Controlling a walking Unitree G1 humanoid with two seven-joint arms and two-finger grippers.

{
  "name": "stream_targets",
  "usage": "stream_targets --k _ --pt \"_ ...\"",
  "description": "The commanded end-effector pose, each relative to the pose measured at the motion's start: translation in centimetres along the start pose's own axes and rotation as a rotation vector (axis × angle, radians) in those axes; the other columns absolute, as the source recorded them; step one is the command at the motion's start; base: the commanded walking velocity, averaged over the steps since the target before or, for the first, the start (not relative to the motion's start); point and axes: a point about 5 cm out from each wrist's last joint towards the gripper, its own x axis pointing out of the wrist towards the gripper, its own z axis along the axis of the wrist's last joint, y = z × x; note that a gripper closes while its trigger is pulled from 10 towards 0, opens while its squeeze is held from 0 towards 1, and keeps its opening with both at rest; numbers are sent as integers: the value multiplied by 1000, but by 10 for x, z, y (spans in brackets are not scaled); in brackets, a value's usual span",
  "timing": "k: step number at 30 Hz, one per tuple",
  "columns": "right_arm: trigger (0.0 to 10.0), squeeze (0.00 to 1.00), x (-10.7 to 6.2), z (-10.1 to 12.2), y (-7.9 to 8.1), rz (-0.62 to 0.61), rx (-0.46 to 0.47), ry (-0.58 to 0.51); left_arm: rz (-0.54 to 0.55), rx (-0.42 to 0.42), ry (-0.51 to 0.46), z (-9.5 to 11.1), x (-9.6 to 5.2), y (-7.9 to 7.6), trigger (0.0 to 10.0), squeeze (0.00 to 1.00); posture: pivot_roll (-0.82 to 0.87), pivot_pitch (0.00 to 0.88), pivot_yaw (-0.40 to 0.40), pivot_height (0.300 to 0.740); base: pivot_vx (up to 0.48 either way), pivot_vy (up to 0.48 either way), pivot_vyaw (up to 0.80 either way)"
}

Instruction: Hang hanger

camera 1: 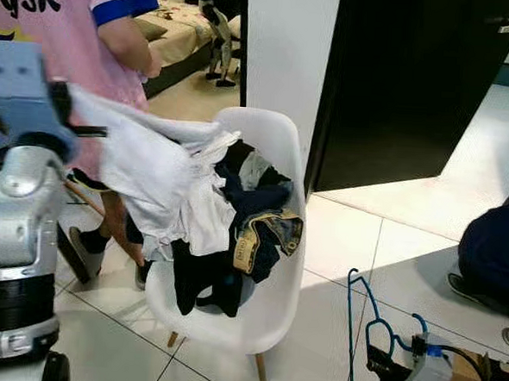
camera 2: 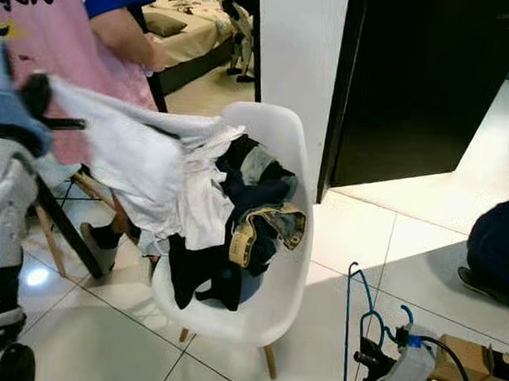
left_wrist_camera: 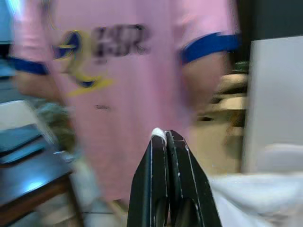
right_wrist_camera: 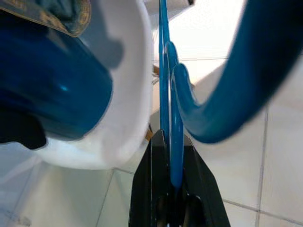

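Blue hanger (camera 1: 360,309) sits clamped in the right hand (right_wrist_camera: 173,184) at lower right, left hand (left_wrist_camera: 165,142) pinching the white shirt (camera 1: 144,166) closed; threading comes next.

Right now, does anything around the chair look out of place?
Yes. The white moulded chair is heaped with tangled dark and light clothes spilling over its left side, and the left gripper is pulling a white garment sideways off the pile.
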Motion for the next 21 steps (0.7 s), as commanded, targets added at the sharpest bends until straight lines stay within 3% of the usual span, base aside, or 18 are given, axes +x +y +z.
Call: stream_targets --k 1,2,3,4,5,7,8,9,12,14,20,21 --pt "10000 0 -2 -3 -2 -10 15 5 126 41 71 -19 -4 31 0 0 -9 0 33 740 0 0 0" --pt "10000 0 -2 -3 -2 -10 15 5 126 41 71 -19 -4 31 0 0 -9 0 33 740 0 0 0" --pt "10000 0 -2 -4 -2 -9 16 6 175 55 115 -32 -8 45 0 0 -8 0 32 740 0 0 0" --pt "10000 0 -2 -4 -2 -9 16 6 175 55 115 -32 -8 45 0 0 -8 0 32 740 0 0 0" --pt "10000 0 -2 -4 -2 -8 16 7 193 61 163 -46 -13 51 0 0 -8 0 32 740 0 0 0" --pt "10000 0 -2 -4 -2 -8 16 7 193 61 163 -46 -13 51 0 0 -8 0 32 740 0 0 0" --pt "10000 0 -2 -4 -2 -8 16 7 190 70 209 -59 -19 52 0 0 -8 0 35 740 0 0 0" --pt "10000 0 -2 -4 -2 -8 16 7 190 70 209 -59 -19 52 0 0 -8 0 35 740 0 0 0" --pt "10000 0 -2 -3 -2 -10 16 2 175 80 342 -98 -37 44 0 0 -14 0 38 740 0 0 0" --pt "10000 0 -2 -3 -2 -10 17 1 178 74 386 -110 -43 42 0 0 -16 0 40 740 0 0 0" --pt "10000 0 -2 -3 -2 -10 17 -1 180 83 427 -123 -49 42 0 0 -17 0 41 740 0 0 0" --pt "10000 0 -2 -3 -2 -10 17 -1 188 96 443 -128 -53 43 0 43 -17 0 42 740 0 0 0"
